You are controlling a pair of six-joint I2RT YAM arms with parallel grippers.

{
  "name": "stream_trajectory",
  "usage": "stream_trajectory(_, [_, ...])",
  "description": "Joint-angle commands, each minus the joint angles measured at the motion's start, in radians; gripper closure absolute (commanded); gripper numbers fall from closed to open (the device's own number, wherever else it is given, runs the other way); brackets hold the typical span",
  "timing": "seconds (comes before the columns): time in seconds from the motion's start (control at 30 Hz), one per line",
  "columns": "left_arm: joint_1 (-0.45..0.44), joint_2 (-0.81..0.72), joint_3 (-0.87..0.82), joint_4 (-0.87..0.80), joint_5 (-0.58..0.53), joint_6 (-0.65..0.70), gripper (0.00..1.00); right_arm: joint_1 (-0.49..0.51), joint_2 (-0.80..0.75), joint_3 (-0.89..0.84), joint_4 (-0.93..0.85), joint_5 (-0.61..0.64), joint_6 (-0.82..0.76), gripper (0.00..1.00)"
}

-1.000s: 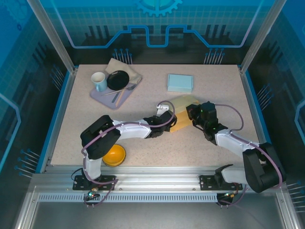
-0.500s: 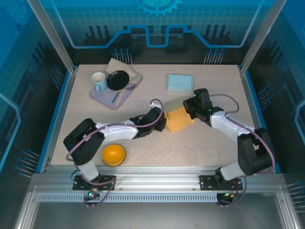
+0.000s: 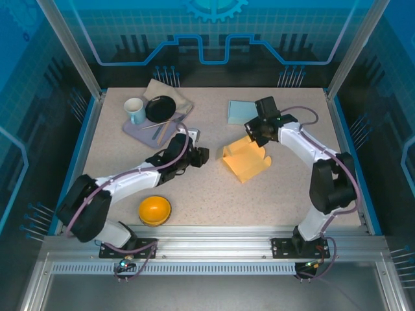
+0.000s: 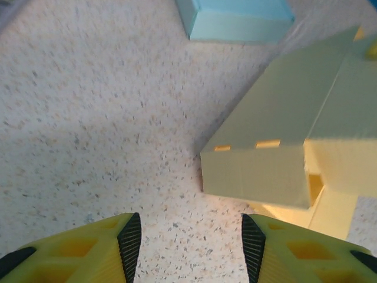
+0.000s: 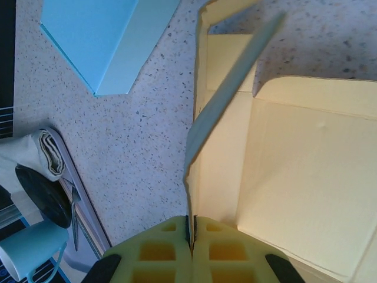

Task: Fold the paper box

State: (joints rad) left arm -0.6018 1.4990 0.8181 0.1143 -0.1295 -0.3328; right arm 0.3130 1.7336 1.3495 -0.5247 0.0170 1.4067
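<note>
Top external: the pale yellow paper box (image 3: 245,162) is noted lying part-unfolded near the middle of the speckled counter (image 3: 292,194), its inside turned upward and its flaps spread.

The right jaws are placed at the far side of the box and are clenched on the edge of a thin upright panel. In the right wrist view the yellow fingertips (image 5: 159,250) are seen pressed together with the paper edge caught between them, and the open inside of the box is spread beyond.

The left jaws are held to the left of the box, apart from it, and are released. In the left wrist view a clear gap is recorded between the yellow fingertips (image 4: 94,247), nothing within it. A corner of the box is seen ahead on the counter, untouched.

A flat light blue box (image 3: 244,111) is noted just beyond the right jaws. A lavender tray (image 3: 139,133) at the far left is seen carrying a teal cup (image 3: 134,110) and a black dish (image 3: 160,107). An orange bowl (image 3: 155,210) is recorded near the front edge, left of centre.
</note>
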Motion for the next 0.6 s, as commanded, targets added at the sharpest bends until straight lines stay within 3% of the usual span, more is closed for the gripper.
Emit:
stream_trajectory(0.0, [-0.004, 0.091, 0.041, 0.034, 0.134, 0.033, 0.46, -0.009, 0.056, 0.036, -0.115, -0.032, -0.023, 1.00])
stream_trajectory(0.13, [-0.005, 0.197, 0.118, 0.010, 0.186, 0.065, 0.39, -0.009, 0.083, 0.098, -0.182, -0.002, -0.042, 1.00])
stream_trajectory(0.57, [-0.005, 0.315, 0.228, -0.014, 0.215, 0.105, 0.36, -0.005, 0.178, 0.294, -0.343, 0.047, -0.009, 1.00])
